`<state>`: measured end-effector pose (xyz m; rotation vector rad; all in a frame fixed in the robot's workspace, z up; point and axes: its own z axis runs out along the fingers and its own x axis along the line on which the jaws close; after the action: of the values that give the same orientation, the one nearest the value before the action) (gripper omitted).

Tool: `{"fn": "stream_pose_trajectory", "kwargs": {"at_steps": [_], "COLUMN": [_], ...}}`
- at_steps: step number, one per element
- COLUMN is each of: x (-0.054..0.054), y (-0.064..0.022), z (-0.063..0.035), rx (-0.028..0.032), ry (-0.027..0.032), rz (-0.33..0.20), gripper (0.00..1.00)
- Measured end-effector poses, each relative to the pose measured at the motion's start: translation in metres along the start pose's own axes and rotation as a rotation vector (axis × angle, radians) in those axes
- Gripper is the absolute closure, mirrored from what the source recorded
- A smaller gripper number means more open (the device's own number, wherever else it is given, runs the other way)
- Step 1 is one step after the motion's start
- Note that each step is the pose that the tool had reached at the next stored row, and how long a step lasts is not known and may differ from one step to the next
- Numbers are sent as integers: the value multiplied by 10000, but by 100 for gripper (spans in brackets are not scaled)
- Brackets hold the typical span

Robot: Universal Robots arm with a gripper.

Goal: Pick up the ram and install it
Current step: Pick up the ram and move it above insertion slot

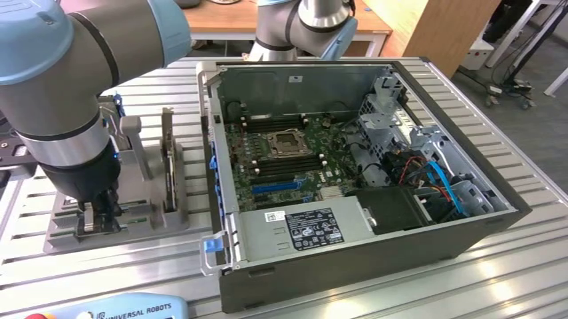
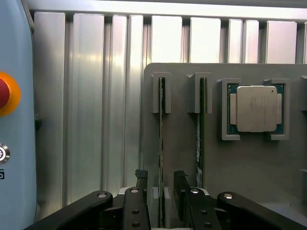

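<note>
Two green ram sticks stand on edge in slots of a grey holder (image 2: 240,163). One ram (image 2: 161,139) runs between my gripper's fingers, and the other ram (image 2: 200,134) stands just beside it. My gripper (image 2: 160,178) is open, with one black finger (image 2: 139,191) on each side of the first stick, and I cannot tell whether the fingers touch it. In the exterior view my gripper (image 1: 96,216) is lowered onto the holder (image 1: 133,229) at the exterior view's left, beside the open computer case (image 1: 497,199) with its motherboard (image 1: 275,166).
A square silver processor chip (image 2: 255,109) lies in a pocket of the holder beyond the second stick. A teach pendant (image 2: 12,120) with a red button (image 2: 5,93) lies on the slatted metal table (image 2: 86,96). A second arm's base (image 1: 293,33) stands behind the case.
</note>
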<state>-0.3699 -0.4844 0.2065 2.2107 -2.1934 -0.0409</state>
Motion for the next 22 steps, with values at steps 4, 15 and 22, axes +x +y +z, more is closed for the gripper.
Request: {"fn": "stream_pose_trajectory", "kwargs": {"at_steps": [4, 15, 22], "x": [0, 1, 0], "y": [-1, -3, -3], "z": [13, 57, 58], "rx": [0, -2, -1], "ry": [-1, 0, 0], "rz": [0, 0, 0], "gripper": [64, 64, 64]}}
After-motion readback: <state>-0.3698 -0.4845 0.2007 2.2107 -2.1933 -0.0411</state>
